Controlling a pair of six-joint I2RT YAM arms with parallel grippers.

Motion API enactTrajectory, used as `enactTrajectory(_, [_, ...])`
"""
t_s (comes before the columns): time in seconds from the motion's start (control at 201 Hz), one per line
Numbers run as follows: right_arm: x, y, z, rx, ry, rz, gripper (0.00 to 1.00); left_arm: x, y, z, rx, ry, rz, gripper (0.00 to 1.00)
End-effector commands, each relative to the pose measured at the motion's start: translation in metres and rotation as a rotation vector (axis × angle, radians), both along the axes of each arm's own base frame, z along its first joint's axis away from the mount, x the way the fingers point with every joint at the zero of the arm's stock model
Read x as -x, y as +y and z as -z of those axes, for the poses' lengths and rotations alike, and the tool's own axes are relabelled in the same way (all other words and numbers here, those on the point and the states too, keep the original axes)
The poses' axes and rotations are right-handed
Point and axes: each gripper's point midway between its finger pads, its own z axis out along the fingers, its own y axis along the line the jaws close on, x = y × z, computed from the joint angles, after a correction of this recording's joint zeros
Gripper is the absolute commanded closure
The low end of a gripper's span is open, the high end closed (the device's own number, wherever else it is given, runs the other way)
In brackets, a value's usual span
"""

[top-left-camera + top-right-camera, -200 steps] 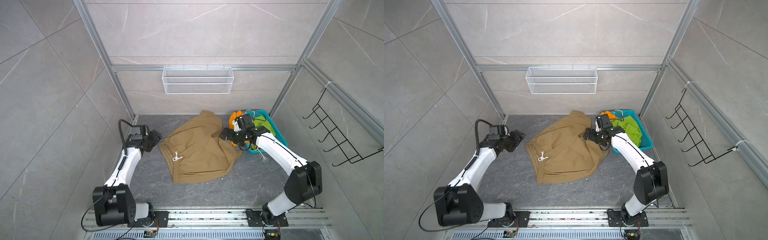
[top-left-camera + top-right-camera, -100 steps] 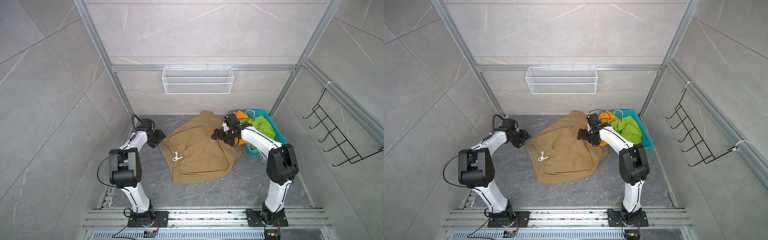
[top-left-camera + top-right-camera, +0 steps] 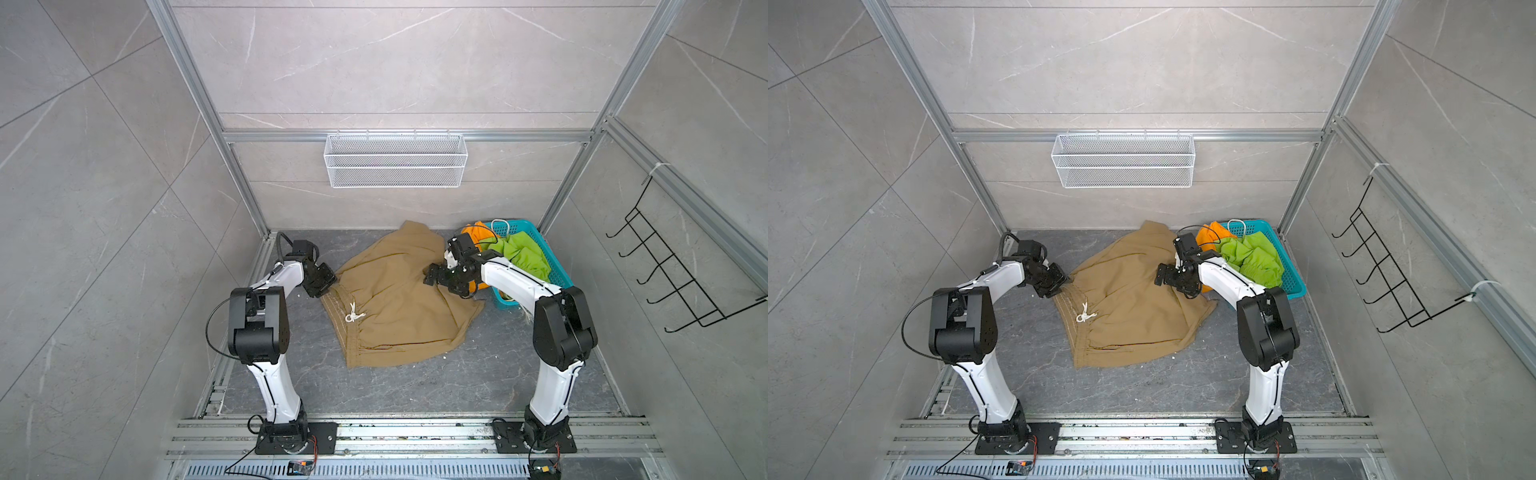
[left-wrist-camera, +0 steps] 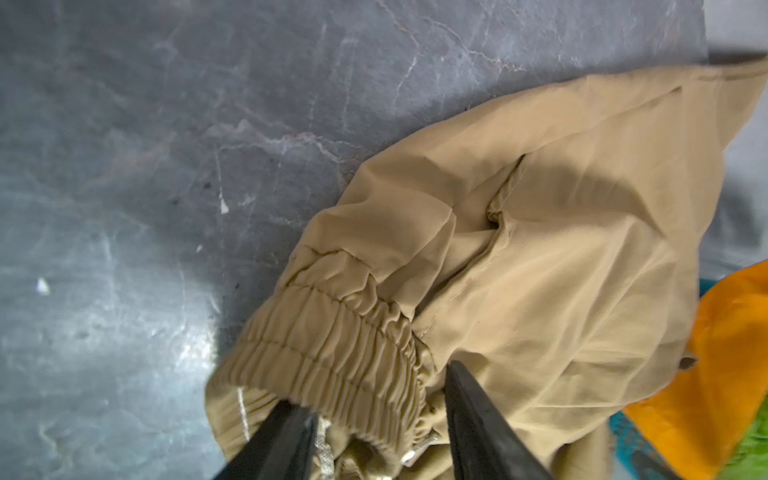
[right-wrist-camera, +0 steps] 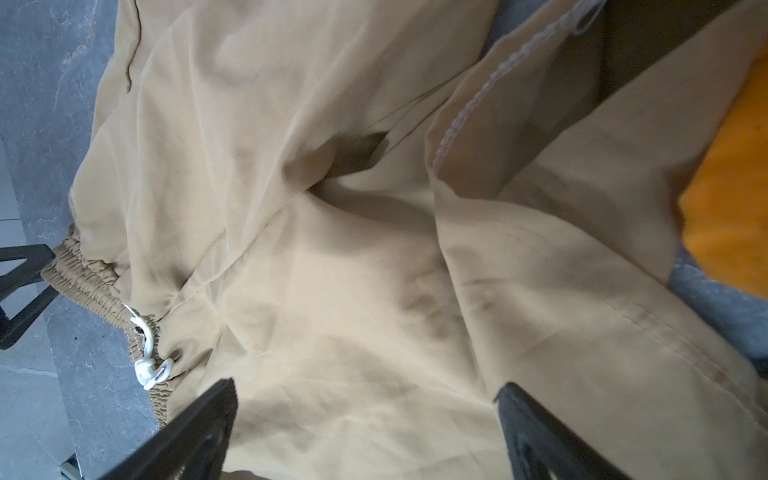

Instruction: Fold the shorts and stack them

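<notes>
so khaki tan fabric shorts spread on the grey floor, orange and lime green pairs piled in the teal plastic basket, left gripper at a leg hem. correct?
No: the left gripper straddles the gathered elastic waistband of the khaki tan fabric shorts, not a leg hem, as the left wrist view shows. The rest holds.

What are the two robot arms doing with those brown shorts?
They look ready to fold the tan shorts, which lie spread out, not yet folded, on the grey table. The left hand has its fingers on either side of the stretchy waistband. The right hand is wide open over the leg end of the same shorts. The orange shorts and green shorts are piled in the blue-green basket.
</notes>
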Motion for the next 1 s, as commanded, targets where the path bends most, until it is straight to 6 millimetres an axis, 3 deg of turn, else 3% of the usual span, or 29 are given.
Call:
enactTrajectory(0.0, [0.003, 0.003, -0.001, -0.006, -0.011, -0.018, 0.00, -0.009, -0.008, -0.001, 0.011, -0.015, 0.031, 0.70])
enactTrajectory(0.065, [0.005, 0.002, -0.001, -0.003, -0.010, -0.018, 0.00, -0.012, -0.007, 0.002, 0.006, -0.013, 0.047, 0.86])
enactTrajectory(0.144, [0.008, -0.003, 0.003, 0.010, -0.007, -0.013, 0.00, -0.016, -0.007, -0.005, -0.010, -0.022, 0.085, 1.00])
enactTrajectory(0.244, [0.013, -0.013, 0.012, 0.029, 0.009, 0.001, 0.00, -0.019, 0.003, -0.028, -0.016, -0.094, 0.122, 1.00])
enactTrajectory(0.339, [0.020, -0.024, 0.027, 0.050, 0.033, 0.018, 0.01, -0.015, 0.026, -0.040, 0.000, -0.128, 0.106, 1.00])
enactTrajectory(0.533, [0.037, -0.045, 0.062, 0.079, 0.093, 0.051, 0.00, -0.010, 0.084, -0.023, 0.140, -0.080, -0.029, 1.00])
enactTrajectory(0.707, [0.048, -0.050, 0.071, 0.067, 0.112, 0.058, 0.00, -0.010, 0.093, -0.013, 0.137, -0.043, -0.076, 1.00])
enactTrajectory(0.832, [0.048, -0.048, 0.065, 0.052, 0.096, 0.053, 0.00, -0.009, 0.100, -0.029, 0.088, -0.071, -0.096, 0.78])
enactTrajectory(0.991, [0.045, -0.044, 0.057, 0.030, 0.082, 0.044, 0.00, 0.002, 0.132, -0.037, -0.118, -0.022, -0.119, 0.69])
